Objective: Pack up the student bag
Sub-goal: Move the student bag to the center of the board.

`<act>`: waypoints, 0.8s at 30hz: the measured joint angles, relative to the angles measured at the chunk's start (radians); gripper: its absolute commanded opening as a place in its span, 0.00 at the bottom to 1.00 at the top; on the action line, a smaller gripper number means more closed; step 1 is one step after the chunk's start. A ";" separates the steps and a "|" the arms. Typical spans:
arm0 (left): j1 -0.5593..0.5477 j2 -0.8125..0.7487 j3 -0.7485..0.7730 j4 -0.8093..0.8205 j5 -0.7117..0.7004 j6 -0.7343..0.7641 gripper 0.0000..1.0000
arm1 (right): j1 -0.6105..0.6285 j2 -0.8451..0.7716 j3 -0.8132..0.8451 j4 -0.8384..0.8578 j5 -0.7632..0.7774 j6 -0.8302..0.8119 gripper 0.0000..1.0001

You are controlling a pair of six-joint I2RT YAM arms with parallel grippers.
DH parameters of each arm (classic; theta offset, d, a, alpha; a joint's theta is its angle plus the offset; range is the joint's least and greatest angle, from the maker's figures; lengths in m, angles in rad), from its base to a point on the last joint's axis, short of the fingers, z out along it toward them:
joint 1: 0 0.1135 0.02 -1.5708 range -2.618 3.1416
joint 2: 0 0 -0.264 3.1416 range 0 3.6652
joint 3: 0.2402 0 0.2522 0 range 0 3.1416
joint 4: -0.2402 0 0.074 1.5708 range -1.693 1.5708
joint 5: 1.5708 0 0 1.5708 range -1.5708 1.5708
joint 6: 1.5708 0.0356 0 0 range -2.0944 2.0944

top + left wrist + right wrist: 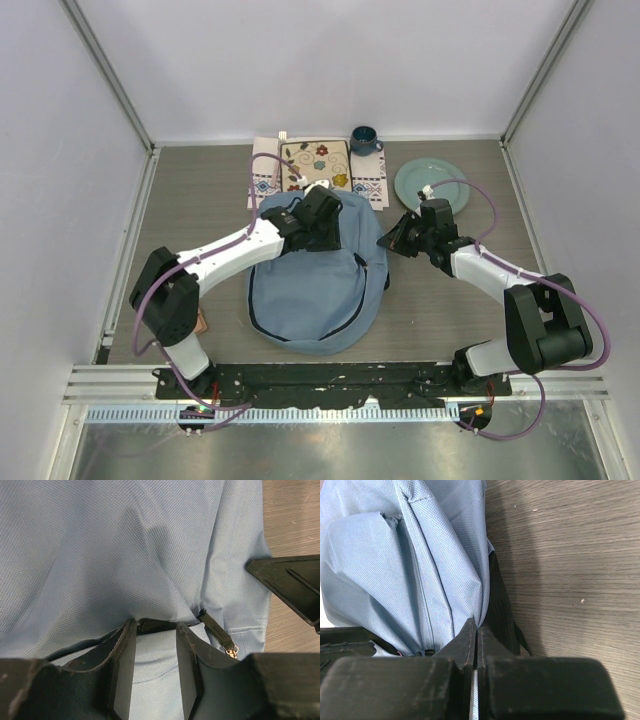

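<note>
The student bag (310,290), a large light-blue backpack, lies flat in the middle of the table. My left gripper (318,222) presses down on its upper part; in the left wrist view its jaws (155,627) stand partly apart with a bulge of bag fabric (125,555) between them, beside a black strap with a metal ring (220,635). At the bag's right top edge my right gripper (388,243) is shut; the right wrist view shows its tips (476,625) pinching a fold of the blue fabric (380,555) next to a black strap (502,615).
Behind the bag lie a white patterned cloth mat (265,175) with a flowered square item (317,165) on it, a dark blue mug (364,139) and a pale green plate (425,182). Grey walls enclose the table on three sides.
</note>
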 measured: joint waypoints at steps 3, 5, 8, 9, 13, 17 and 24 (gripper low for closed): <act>0.001 0.004 0.000 0.000 0.000 0.000 0.32 | 0.000 0.000 0.000 0.000 0.000 0.000 0.01; 0.002 0.005 0.000 0.000 0.000 0.000 0.29 | 0.000 0.000 0.000 0.000 0.000 0.000 0.01; 0.003 0.007 0.000 0.000 0.000 0.000 0.19 | 0.000 0.000 0.000 0.000 0.000 0.000 0.01; 0.003 0.009 0.000 0.000 0.000 -0.001 0.14 | 0.000 0.000 0.000 0.000 0.000 0.000 0.01; 0.003 0.014 0.000 0.002 0.002 -0.001 0.00 | 0.000 0.000 -0.002 0.000 0.000 0.001 0.02; 0.003 0.024 0.000 0.003 0.008 0.000 0.00 | 0.000 0.000 -0.005 0.000 0.000 0.004 0.15; 0.003 0.027 -0.002 0.034 0.032 0.005 0.00 | 0.000 -0.036 -0.005 -0.038 0.023 -0.004 0.68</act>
